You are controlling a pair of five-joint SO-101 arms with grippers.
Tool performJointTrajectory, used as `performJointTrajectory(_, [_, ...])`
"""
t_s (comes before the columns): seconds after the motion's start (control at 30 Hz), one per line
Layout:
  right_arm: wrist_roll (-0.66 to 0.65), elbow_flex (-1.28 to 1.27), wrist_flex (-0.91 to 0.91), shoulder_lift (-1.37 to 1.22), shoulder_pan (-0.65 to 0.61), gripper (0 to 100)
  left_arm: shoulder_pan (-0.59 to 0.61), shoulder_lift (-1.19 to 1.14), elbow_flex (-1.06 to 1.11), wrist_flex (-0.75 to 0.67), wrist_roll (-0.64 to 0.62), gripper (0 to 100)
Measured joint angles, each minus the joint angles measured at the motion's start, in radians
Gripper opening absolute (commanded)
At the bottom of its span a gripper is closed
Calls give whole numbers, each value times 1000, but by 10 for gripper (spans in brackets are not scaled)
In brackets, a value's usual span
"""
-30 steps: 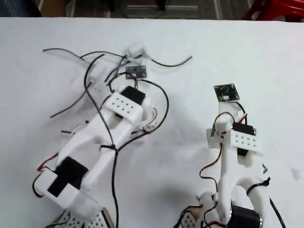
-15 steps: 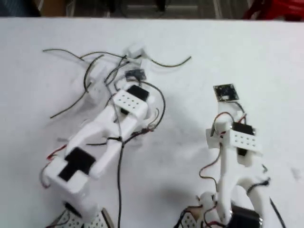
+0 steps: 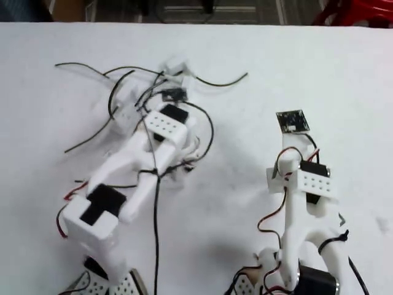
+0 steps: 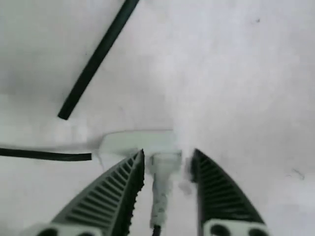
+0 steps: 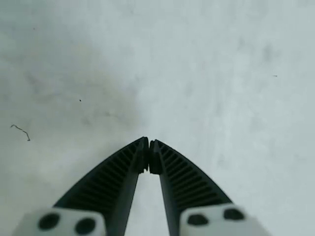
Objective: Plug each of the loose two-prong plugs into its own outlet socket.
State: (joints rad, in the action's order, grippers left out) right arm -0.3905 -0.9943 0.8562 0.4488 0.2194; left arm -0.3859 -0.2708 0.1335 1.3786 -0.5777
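- Toward the far left of the white surface, among loose black cables, the left end effector pinches a small white two-prong plug, its nose against the white plastic outlet socket, likely aligned for pushing in.
- The right end effector, pressed together, hovers over bare surface well apart, leaving open room there.
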Motion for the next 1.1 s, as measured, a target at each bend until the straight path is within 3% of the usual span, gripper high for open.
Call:
performJointTrajectory(0.23, [0, -21, -52, 0, 0, 21, 86, 80, -132, 249, 311, 350])
performJointTrajectory(0.37, [0, -32, -52, 0, 0, 21, 83, 80, -140, 272, 489, 350])
performJointTrajectory(0.6, [0, -32, -52, 0, 0, 21, 91, 81, -72, 273, 905, 350])
performJointTrajectory(0.83, [0, -32, -52, 0, 0, 21, 92, 81, 166, 117, 1201, 350])
performJointTrajectory(1.1, [0, -32, -52, 0, 0, 21, 94, 95, 284, -69, 1247, 350])
